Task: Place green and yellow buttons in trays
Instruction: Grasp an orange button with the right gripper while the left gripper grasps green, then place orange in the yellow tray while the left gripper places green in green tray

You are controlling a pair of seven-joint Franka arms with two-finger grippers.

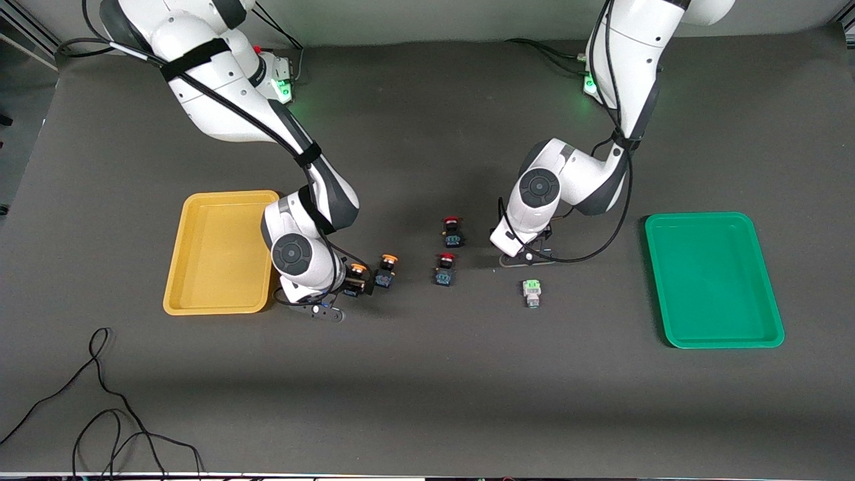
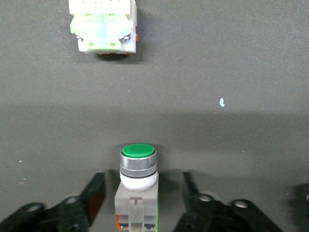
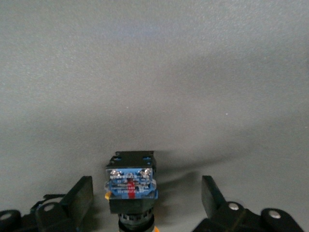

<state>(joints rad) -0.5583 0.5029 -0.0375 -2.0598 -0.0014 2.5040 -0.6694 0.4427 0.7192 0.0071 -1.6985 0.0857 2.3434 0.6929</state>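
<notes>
Two yellow buttons (image 1: pixel 387 262), two green buttons (image 1: pixel 532 291), two red switches (image 1: pixel 452 227) are being counted. Right gripper (image 3: pixel 145 193) is being held open around one and left gripper is closing on one.

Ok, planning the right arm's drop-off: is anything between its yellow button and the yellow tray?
Nothing visible. The yellow button sits in the open right gripper beside the yellow tray. The left gripper, closing, straddles a green button.

No lettering, label or number anywhere is legible.
</notes>
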